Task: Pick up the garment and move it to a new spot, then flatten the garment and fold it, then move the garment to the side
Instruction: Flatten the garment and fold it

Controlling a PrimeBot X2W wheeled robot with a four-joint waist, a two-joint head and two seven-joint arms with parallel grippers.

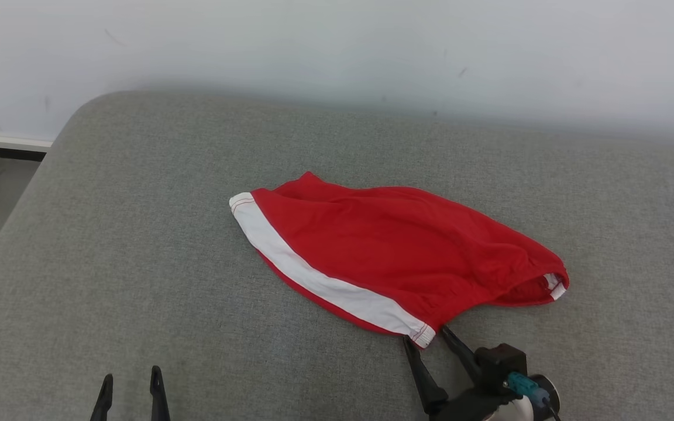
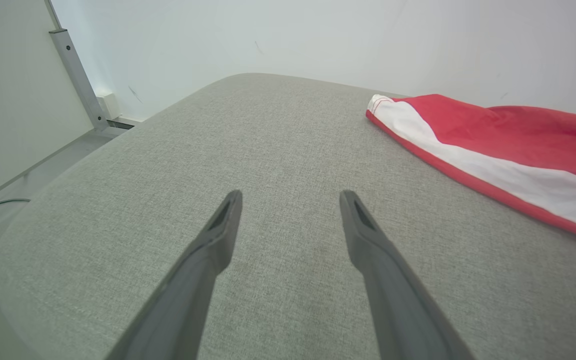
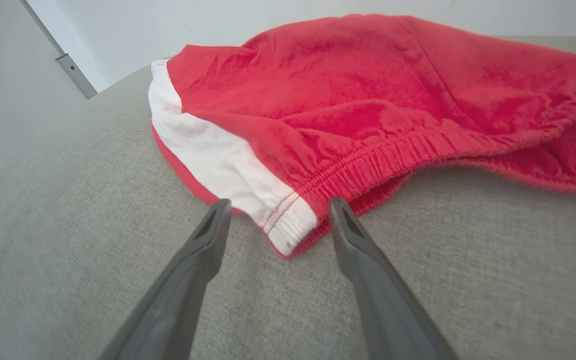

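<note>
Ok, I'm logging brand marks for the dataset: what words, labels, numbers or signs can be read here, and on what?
None: no text can be read in any view.
The red shorts show a plain white side stripe and an elastic waistband, with no logo or tag visible.
The grey cushion and the wall carry no writing.

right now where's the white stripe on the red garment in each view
Head view: white stripe runs diagonally through the centre, along the red garment's near edge.
Left wrist view: stripe at right, slanting down to the edge.
Right wrist view: stripe left of centre, ending between the right pincer's fingers.
Shared landmark: the grey cushion beneath.
</note>
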